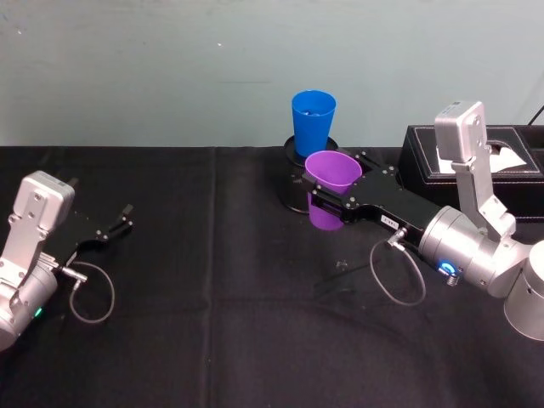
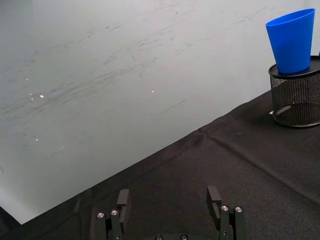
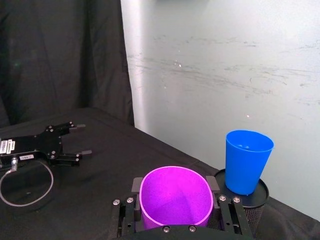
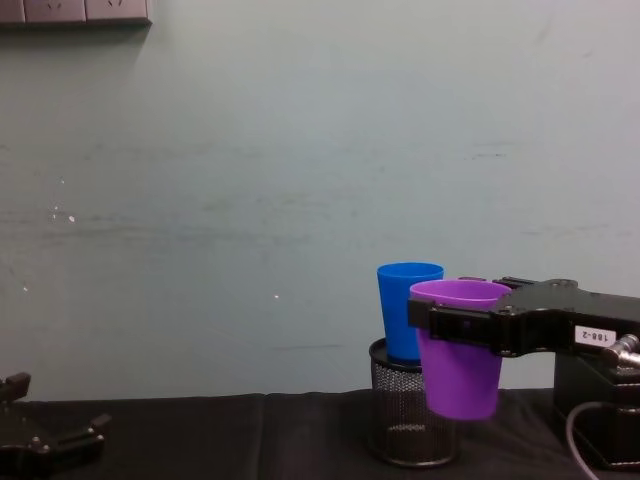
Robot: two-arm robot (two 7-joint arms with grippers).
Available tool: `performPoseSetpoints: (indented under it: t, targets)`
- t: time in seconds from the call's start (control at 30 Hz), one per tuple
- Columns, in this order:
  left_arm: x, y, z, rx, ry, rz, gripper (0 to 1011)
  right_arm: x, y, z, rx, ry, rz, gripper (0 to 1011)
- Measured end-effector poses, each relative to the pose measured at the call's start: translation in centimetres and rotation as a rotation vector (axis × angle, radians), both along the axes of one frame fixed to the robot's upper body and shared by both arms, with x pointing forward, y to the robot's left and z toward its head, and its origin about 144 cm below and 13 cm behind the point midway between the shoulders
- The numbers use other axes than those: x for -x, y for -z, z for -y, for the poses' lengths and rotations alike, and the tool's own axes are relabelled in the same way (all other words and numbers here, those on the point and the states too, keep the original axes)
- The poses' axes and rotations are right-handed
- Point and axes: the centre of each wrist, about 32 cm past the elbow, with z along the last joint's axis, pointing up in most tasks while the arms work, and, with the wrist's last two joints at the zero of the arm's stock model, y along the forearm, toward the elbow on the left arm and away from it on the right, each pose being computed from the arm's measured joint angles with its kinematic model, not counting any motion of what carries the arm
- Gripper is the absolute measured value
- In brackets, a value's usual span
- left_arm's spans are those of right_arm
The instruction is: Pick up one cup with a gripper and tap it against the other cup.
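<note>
Right end effector [image 1: 340, 185] clamps purple cup [image 4: 458, 370] beside blue cup [image 3: 246, 160]; left end effector [image 2: 168, 196] apart.

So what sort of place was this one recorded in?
Probably a robot lab test bench: a black-draped table against a bare pale wall, with staged desk props, a mesh pen holder and a tissue box, and the right gripper holding a purple cup.

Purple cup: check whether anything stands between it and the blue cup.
One finger of the right gripper does. The right gripper holds the purple cup close in front of the blue cup, which stands on the pen holder. The left gripper rests far left.
</note>
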Motion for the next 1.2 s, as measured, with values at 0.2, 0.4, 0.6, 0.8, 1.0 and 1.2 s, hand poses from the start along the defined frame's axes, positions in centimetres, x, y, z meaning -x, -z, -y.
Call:
performPoseSetpoints:
  t: [0.2, 0.4, 0.6, 0.8, 1.0, 1.2]
  targets:
    - [0.00, 0.00, 0.00, 0.000, 0.000, 0.000, 1000, 0.00, 0.00, 0.00, 0.000, 0.000, 0.000, 759]
    - [0.00, 0.00, 0.00, 0.000, 0.000, 0.000, 1000, 0.00, 0.00, 0.00, 0.000, 0.000, 0.000, 759]
    - [0.00, 0.00, 0.00, 0.000, 0.000, 0.000, 1000, 0.00, 0.00, 0.00, 0.000, 0.000, 0.000, 759]
    - [0.00, 0.00, 0.00, 0.000, 0.000, 0.000, 1000, 0.00, 0.00, 0.00, 0.000, 0.000, 0.000, 758]
    - [0.00, 0.00, 0.00, 0.000, 0.000, 0.000, 1000, 0.00, 0.01, 0.00, 0.000, 0.000, 0.000, 759]
    - [0.00, 0.00, 0.00, 0.000, 0.000, 0.000, 1000, 0.00, 0.00, 0.00, 0.000, 0.000, 0.000, 759]
